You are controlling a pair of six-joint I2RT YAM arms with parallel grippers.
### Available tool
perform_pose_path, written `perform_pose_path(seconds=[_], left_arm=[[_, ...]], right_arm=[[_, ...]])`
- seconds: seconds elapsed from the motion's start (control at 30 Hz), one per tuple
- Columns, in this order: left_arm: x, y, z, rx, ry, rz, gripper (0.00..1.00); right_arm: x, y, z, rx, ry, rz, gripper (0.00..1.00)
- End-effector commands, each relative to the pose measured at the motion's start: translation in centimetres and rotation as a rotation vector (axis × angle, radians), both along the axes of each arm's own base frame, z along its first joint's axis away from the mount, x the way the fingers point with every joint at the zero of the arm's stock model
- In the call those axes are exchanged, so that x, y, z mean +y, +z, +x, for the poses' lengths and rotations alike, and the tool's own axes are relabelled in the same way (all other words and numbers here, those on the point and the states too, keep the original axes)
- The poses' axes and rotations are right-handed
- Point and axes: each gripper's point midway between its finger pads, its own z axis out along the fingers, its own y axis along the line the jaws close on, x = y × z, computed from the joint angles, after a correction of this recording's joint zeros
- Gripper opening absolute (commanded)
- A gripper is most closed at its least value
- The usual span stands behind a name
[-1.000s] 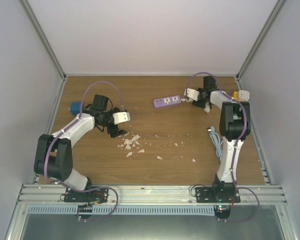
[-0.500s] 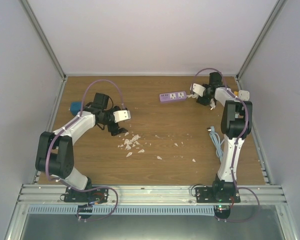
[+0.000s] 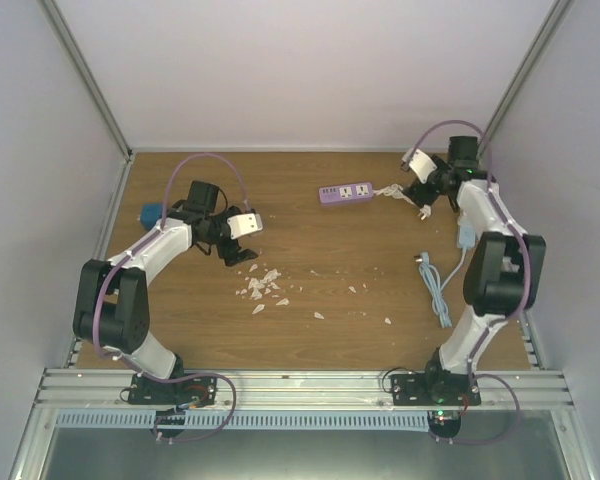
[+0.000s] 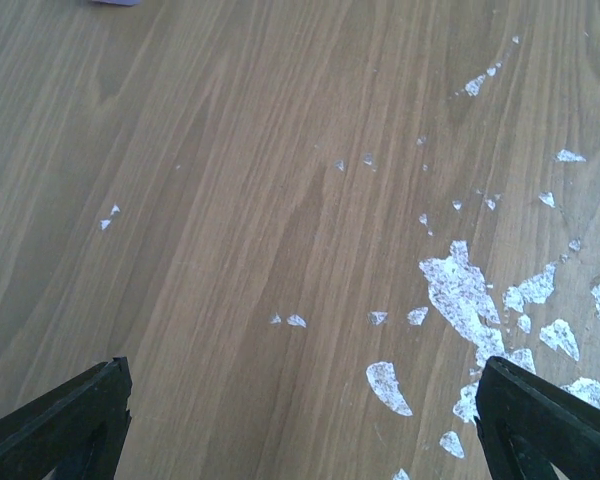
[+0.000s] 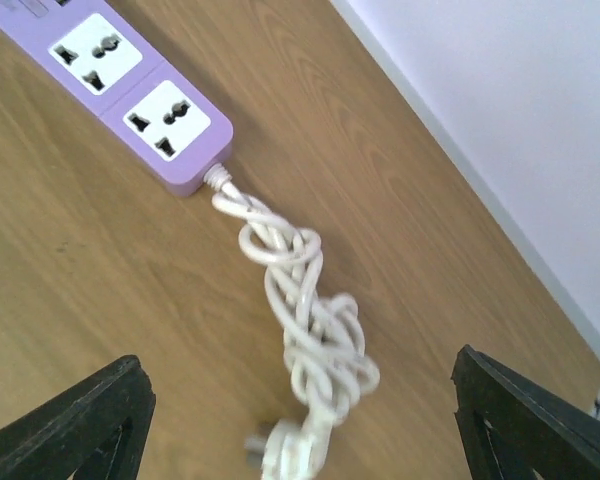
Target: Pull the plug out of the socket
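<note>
Two sockets on the purple power strip [image 5: 130, 100] face up with nothing plugged in; the strip lies flat on the wooden table [image 3: 310, 270] near its far edge; its knotted white cord [image 5: 300, 320] trails from one end to a blurred white plug [image 5: 280, 450] lying on the wood; the right gripper [image 5: 300, 355] hovers over that cord, jaws spread wide, holding nothing; the left gripper [image 4: 302, 362], well apart, gapes empty above scattered white flakes [image 4: 460, 290]
</note>
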Motion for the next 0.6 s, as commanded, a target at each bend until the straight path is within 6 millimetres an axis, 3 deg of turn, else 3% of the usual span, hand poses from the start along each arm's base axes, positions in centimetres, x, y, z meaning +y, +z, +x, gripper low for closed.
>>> perform_pose_path(seconds=[0.0,0.1,0.17,0.4,0.57], left_arm=[[-0.7,1.7,1.9,-0.045,0.028,-0.06,0.94],[-0.9,2.1,2.6,-0.048,0.046,-0.078,0.95],[-1.0,2.5,3.1,-0.053,0.062,-0.093,0.96],[-1.5,4.4,4.5,-0.074,0.086,-0.136,0.98],[-1.7,5.8,5.1,-0.093,0.089,-0.154,0.98]], right_arm=[[-2.1,3.7,-3.4,-0.003,-0.186,0.215,0.85],[-4.7,4.8,-5.7,-0.022,-0.314,0.295,0.88],[-6.1,4.5,-7.3,-0.006,-0.381,0.335,0.9],[-12.5,1.0,-11.9,0.062,-0.605,0.384,0.92],[-17.0,-0.8,-13.0,0.097,-0.757,0.443,0.91]])
